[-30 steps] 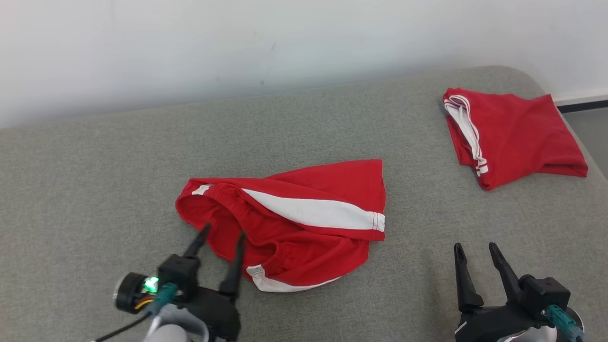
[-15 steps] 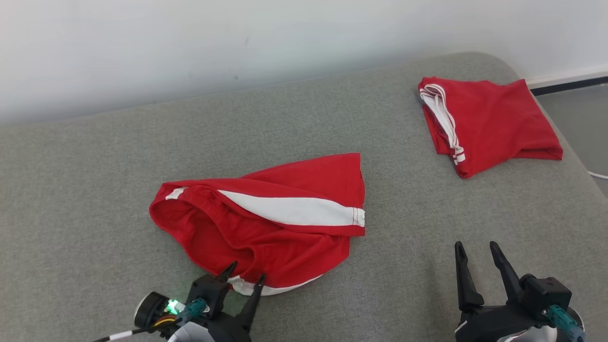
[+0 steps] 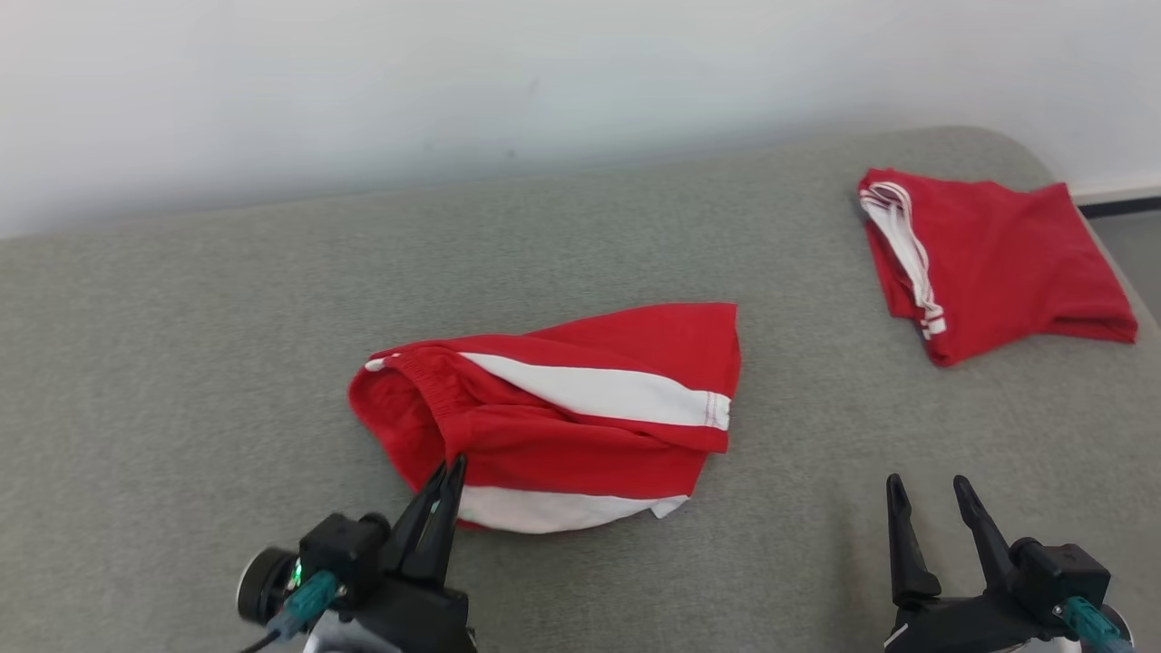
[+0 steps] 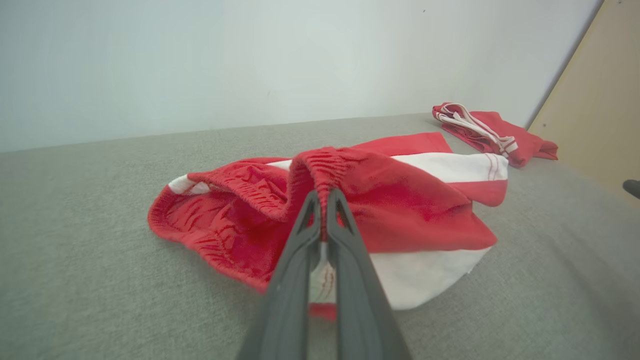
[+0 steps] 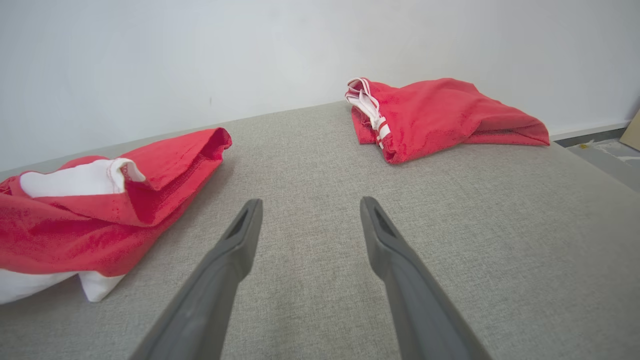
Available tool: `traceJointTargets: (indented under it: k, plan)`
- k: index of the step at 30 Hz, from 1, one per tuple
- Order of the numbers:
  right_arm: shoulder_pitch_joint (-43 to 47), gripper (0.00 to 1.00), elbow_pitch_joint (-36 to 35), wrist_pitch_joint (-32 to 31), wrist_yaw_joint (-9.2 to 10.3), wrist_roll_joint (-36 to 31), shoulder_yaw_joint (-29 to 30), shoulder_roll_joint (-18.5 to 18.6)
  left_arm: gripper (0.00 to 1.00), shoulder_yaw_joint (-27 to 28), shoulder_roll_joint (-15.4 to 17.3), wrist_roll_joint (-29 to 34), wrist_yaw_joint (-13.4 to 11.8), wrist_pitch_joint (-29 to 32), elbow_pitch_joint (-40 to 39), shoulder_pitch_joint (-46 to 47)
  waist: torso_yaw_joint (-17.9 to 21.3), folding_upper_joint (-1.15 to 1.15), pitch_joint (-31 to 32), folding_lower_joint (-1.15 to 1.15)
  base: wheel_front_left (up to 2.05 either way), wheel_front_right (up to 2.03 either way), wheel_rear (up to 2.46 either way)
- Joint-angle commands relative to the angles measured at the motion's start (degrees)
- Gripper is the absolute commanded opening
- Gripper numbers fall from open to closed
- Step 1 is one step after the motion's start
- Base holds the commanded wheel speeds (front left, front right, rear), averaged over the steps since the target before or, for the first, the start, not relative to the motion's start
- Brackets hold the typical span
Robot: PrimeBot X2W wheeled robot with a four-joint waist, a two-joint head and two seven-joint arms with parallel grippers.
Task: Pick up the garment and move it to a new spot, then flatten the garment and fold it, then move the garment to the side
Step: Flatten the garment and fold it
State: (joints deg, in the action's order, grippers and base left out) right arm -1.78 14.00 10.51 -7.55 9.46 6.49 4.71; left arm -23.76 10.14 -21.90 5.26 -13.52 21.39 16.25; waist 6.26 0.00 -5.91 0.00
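The left tool [image 3: 452, 468] is clamped on the elastic edge of the crumpled red garment [image 3: 590, 440]. The right tool [image 3: 929, 486] stands wide, empty, well right of it.

Left hand [image 3: 451, 464]: is looking black, with two long thin fingers [image 4: 295, 260] that are getting pointy at the tips.
Right hand [image 3: 928, 482]: is looking black too; up close its long fingers [image 5: 225, 260] are showing dark grey, each with a long dent near the tip.
Left wrist: is carrying a round black part [image 3: 262, 591] with a shiny silver rim; a small green light [image 3: 295, 573] is glowing beside it.
Plugs: a blue-green plug [image 3: 310, 597] is sticking out by the left wrist, and a second blue-green plug [image 3: 1084, 618] by the right wrist.
Cable: a thin black cable [image 3: 258, 643] is running off the left wrist.
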Motion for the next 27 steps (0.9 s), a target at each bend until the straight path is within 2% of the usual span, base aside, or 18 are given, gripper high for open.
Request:
traceJointTargets:
  k: [1,7,15,16,17,18,22,27]
  plan:
    - [0.6,1.00,-0.2,-0.3,0.16,-0.2,0.1,-0.1,0.00,0.1,0.2,-0.8,-0.4,0.1,-0.7,-1.4,-3.2,0.00,1.3,0.00,0.00,0.00,0.00]
    - [0.5,1.00,-0.8,-0.9,0.16,-0.1,-0.6,0.0,0.00,2.1,1.3,-3.3,-2.9,0.3,-5.3,-9.7,-6.6,0.00,1.2,0.00,0.00,0.00,0.00]
    - [0.3,1.00,-1.3,-1.9,0.16,0.1,-1.0,0.8,0.00,3.8,0.4,-5.3,-3.0,-1.0,-0.2,-13.2,-7.2,0.00,1.5,0.00,0.00,0.00,0.00]
    - [0.4,1.00,-1.3,-1.9,0.16,0.3,-1.0,0.9,0.25,3.9,0.4,-5.0,-3.0,-1.2,0.1,-12.9,-7.2,0.00,1.6,0.00,0.00,0.00,0.00]
    - [0.5,1.00,-1.3,-2.0,0.16,0.4,-1.1,1.0,0.60,4.2,0.1,-5.0,-2.9,-1.3,0.2,-12.6,-7.2,0.00,1.7,0.00,0.00,0.00,0.00]
    - [0.6,1.00,-1.3,-2.0,0.16,0.4,-1.1,1.0,1.00,4.3,0.0,-4.9,-2.6,-1.4,0.2,-12.3,-7.2,0.00,1.9,0.00,0.00,0.00,0.00]
    - [1.5,1.00,-1.3,-2.1,0.16,0.5,-0.6,1.1,1.00,7.1,-1.0,-4.3,-2.4,-1.7,-3.9,-11.8,-7.6,0.00,2.7,0.00,0.00,0.00,0.00]
    - [1.6,1.00,-1.7,-2.4,0.16,0.7,-2.2,0.7,1.00,14.1,-2.6,0.1,-3.9,-1.6,-12.8,-14.6,-8.3,0.00,3.2,0.00,0.00,0.00,0.00]
